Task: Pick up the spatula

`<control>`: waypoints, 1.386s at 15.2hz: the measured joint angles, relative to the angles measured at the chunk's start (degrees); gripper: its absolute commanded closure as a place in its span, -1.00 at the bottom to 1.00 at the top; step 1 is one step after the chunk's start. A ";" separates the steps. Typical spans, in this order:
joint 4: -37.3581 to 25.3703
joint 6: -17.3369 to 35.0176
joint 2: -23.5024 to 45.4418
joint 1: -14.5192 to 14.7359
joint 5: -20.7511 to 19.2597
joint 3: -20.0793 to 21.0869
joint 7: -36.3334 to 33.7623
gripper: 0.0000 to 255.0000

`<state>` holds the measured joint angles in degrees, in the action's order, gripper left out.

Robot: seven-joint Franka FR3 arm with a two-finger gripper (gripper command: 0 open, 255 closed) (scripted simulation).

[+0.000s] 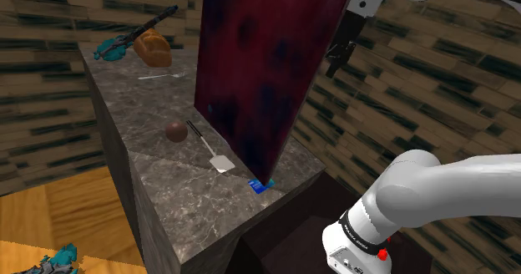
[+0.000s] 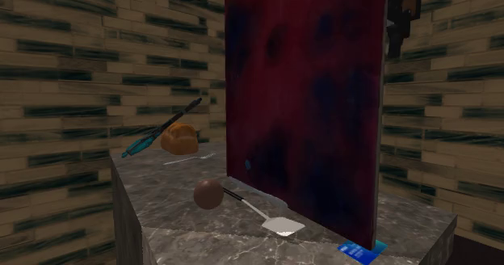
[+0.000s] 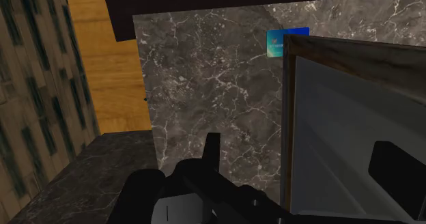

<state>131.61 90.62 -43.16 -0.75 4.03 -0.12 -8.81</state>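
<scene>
Spatula (image 1: 220, 161) lies flat on the tabletop (image 1: 209, 193) just beside a brown ball (image 1: 175, 131), handle far and blade near, low to the shoulder view's left of the end effector (image 1: 338, 61), which hangs open and empty behind the red panel (image 1: 259, 72).

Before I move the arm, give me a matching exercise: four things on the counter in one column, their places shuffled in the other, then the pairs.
Things:
1 spatula
2 brown ball
3 bread loaf
4 blue card

Places:
A far end of the counter, by the teal-handled tool
B at the foot of the dark red panel, near corner
C beside the spatula's handle
D lying flat, between ball and card

Pairs: 1-D, 2-C, 3-A, 4-B
</scene>
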 measured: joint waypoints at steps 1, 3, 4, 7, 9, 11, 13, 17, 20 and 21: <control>0.00 0.00 0.00 0.00 0.00 0.00 0.00 -1.00; 1.19 2.41 1.18 0.25 0.29 0.72 -0.42 -1.00; 1.81 3.94 1.85 0.51 0.60 1.39 -0.91 -1.00; 3.88 9.17 4.95 1.08 1.14 3.13 -1.98 -1.00; 4.65 13.10 7.96 1.46 1.44 4.33 -2.71 -1.00; 5.64 16.95 10.66 1.85 1.67 5.56 -3.52 -1.00; 6.11 20.19 13.28 2.08 1.68 6.51 -4.10 -1.00; 6.04 27.45 20.31 2.71 1.49 9.12 -6.28 -1.00; 5.08 32.74 26.36 3.08 0.70 11.12 -8.40 -1.00; 4.85 34.43 28.24 3.28 0.35 11.86 -9.32 -1.00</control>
<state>136.46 125.05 -14.93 2.53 4.38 11.74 -18.13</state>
